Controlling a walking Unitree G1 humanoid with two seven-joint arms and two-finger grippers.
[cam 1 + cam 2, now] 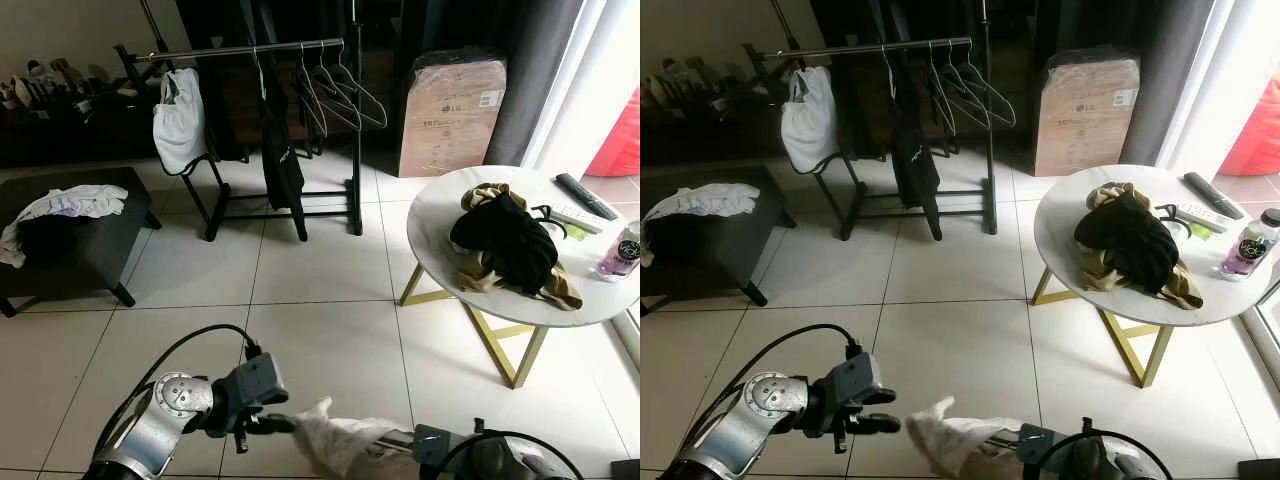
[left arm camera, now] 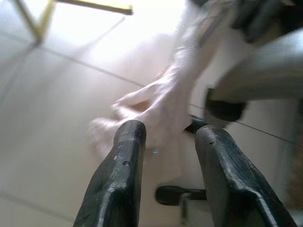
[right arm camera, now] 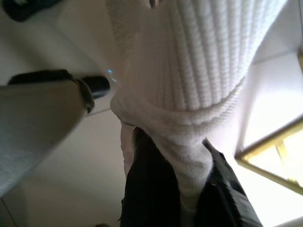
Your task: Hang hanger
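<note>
At the far left, a low dark bench [image 1: 95, 245] carries a crumpled white cloth [image 1: 70, 203]. Behind it stands a black metal clothes rack [image 1: 240, 50] on the pale tiled floor [image 1: 320, 290]; a white garment [image 1: 180, 120] hangs near its left end, a black garment [image 1: 280, 150] near the middle, and several bare dark wire hangers [image 1: 335, 90] hang toward its right end. A wrapped cardboard box [image 1: 452, 115] leans beside the dark curtain.

In the foreground, the left tool [image 1: 268, 424] hovers high above the floor, its two black fingers [image 2: 118, 179] apart with nothing between them, pointing at a white ribbed knit garment [image 1: 335, 440]. The right tool [image 3: 180, 189] is clamped on that knit garment, which bunches between its fingers and drapes over them.

To the right, a round white surface on gold legs [image 1: 430, 225] bears a heap of black and tan clothing [image 1: 510, 245], a dark remote [image 1: 585, 195] and a small bottle [image 1: 620, 250].
</note>
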